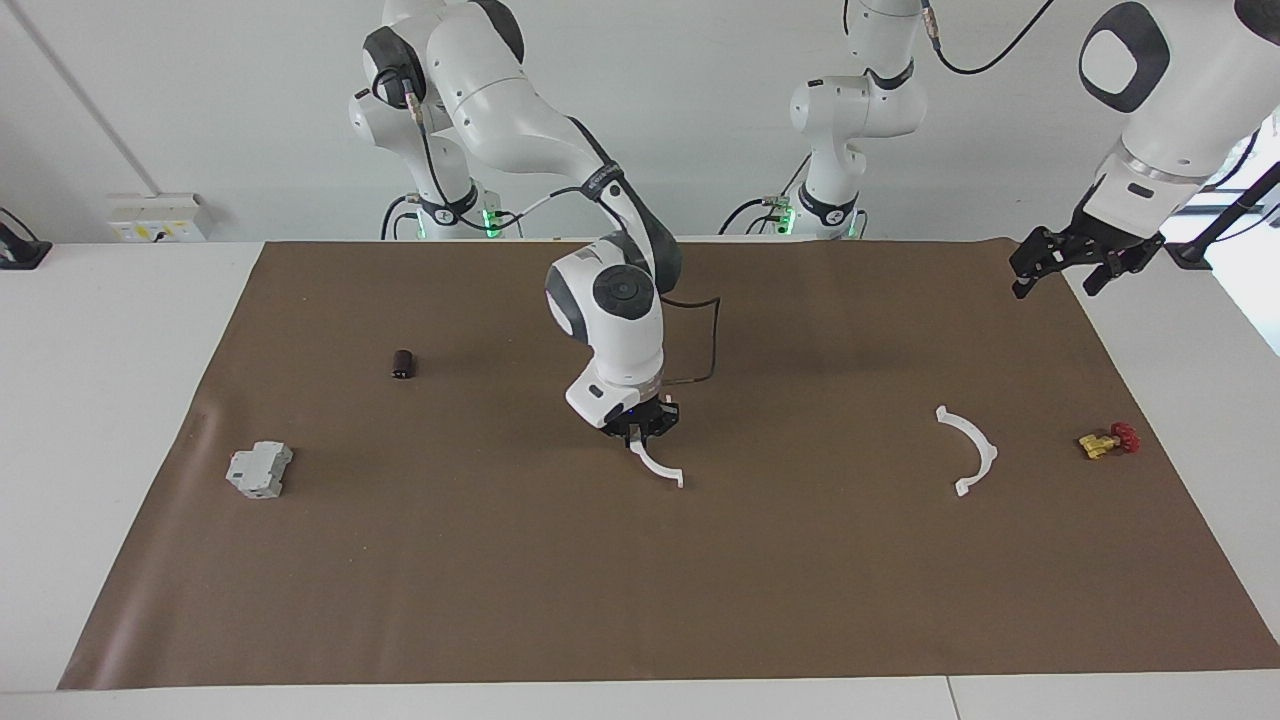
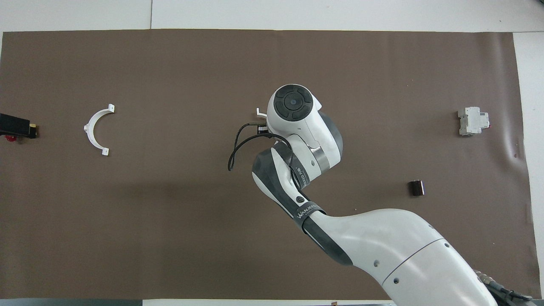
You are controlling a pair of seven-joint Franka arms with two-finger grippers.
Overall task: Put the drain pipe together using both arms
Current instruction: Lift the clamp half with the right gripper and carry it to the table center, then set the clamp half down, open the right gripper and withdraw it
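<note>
Brown matting is laid over the white surface. Near the middle of the mat, the right gripper is seen clenched on the middle of a white half-ring, whose free ends hang close to the mat. The second half-ring is found lying flat toward the left arm's end, just beside a small yellow valve. The left gripper is held released over the mat's edge at that end. A grey block and a small dark cylinder are noted toward the right arm's end.
</note>
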